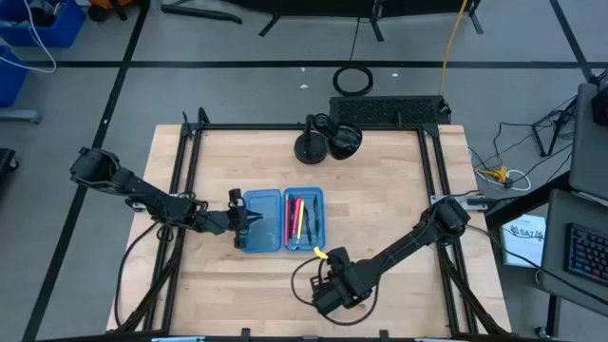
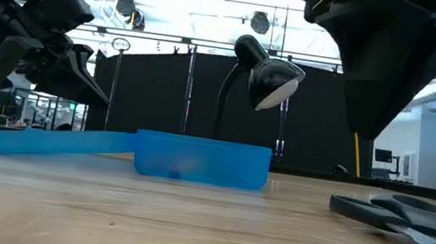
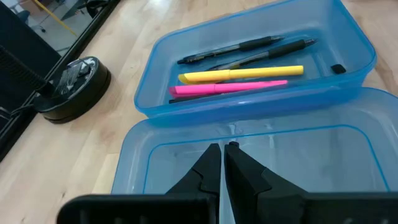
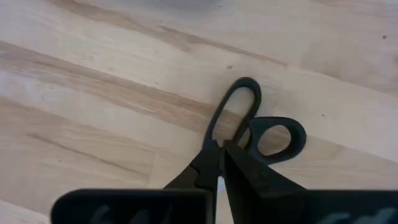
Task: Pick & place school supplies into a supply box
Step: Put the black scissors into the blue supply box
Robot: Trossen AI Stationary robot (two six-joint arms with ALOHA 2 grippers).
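Supply box (image 1: 282,220) lies open and flat at mid surface (image 1: 380,180), both blue halves side by side. The half nearer the right arm holds two black pens (image 3: 249,48), a yellow marker (image 3: 241,74) and a pink marker (image 3: 227,88). Scissors (image 4: 249,127) lie on bare wood near the front edge, apart from the box. Right claw (image 4: 221,163) is directly over the scissors, fingers drawn almost together well above them, not gripping them. Left claw (image 3: 222,163) sits clenched, empty, over the vacant half's rim. Desk lamp (image 1: 328,138) stands at the rear.
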